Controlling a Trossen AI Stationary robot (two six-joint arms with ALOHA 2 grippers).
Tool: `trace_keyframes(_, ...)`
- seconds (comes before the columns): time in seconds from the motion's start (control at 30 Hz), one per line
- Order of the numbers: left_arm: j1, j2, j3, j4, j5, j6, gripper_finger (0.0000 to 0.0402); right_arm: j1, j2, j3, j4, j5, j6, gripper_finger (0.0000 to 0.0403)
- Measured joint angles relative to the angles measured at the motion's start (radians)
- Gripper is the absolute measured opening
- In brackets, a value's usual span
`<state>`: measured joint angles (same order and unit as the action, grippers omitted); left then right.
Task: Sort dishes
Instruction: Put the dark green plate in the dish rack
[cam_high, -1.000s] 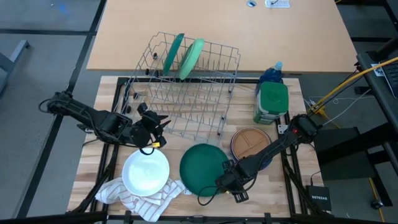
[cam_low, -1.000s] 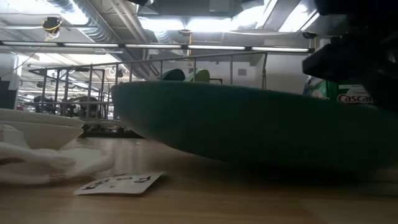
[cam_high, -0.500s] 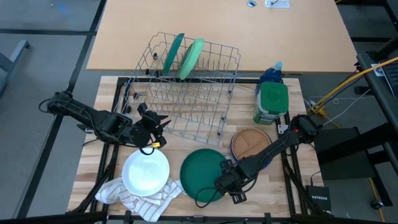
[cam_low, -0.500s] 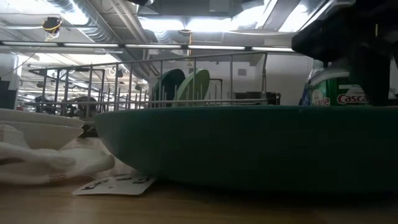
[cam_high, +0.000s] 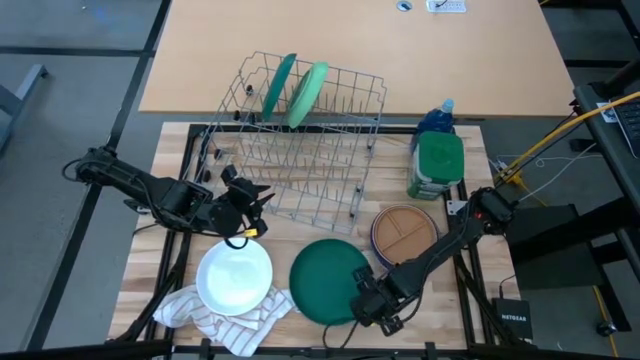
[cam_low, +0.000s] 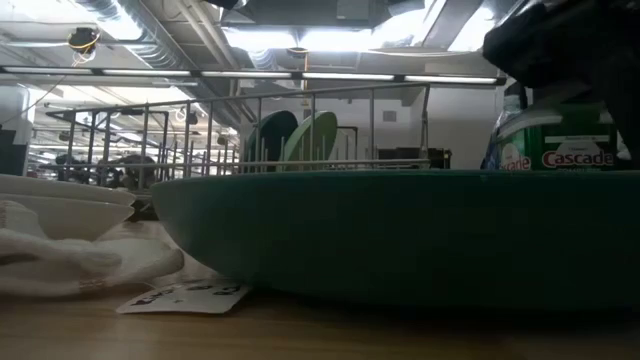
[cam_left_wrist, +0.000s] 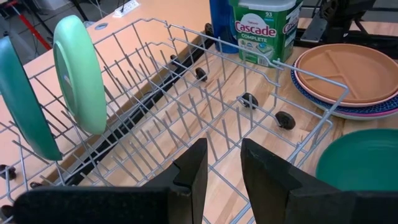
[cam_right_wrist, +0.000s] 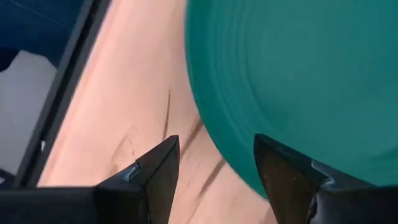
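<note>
A dark green plate (cam_high: 322, 282) lies flat on the wood near the table's front edge; it fills the low view (cam_low: 400, 230). My right gripper (cam_high: 376, 308) stands open at the plate's near right rim, pointing steeply down. In the right wrist view one finger (cam_right_wrist: 158, 171) is over bare wood and the other (cam_right_wrist: 283, 171) over the plate (cam_right_wrist: 298, 74). My left gripper (cam_high: 250, 205) hangs a little open and empty (cam_left_wrist: 221, 174) at the wire rack's (cam_high: 300, 150) near left corner. A dark green plate (cam_high: 278, 85) and a light green plate (cam_high: 308, 92) stand on edge in the rack. My right gripper stands across the dark green plate's near right rim (cam_right_wrist: 214, 152). Whether either finger touches the plate, I cannot tell.
A white plate (cam_high: 234, 278) lies partly on a striped cloth (cam_high: 215, 312) at the near left. A tan divided plate (cam_high: 405, 230) tops a stack right of the green plate. A green-lidded container (cam_high: 437, 165) and a blue bottle (cam_high: 437, 118) stand behind it.
The dark green plate was tilted, with its left side raised off the wood; it has come down and now lies flat. My right gripper has stayed open, rolled a little and shifted slightly toward the table's near edge.
</note>
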<state>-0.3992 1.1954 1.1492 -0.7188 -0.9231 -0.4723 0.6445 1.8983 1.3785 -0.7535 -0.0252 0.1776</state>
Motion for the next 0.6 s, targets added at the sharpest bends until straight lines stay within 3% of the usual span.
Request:
trace_keyframes(0.3,-0.001,0.000,0.000,-0.001,0.001,0.000,0.0088,0.002,0.046,0.000,0.003,0.115,-0.003,0.0211)
trace_keyframes(0.6,-0.002,0.000,0.000,-0.004,0.003,-0.004,0.0088,0.003,0.070,0.000,0.005,0.108,0.001,0.0211)
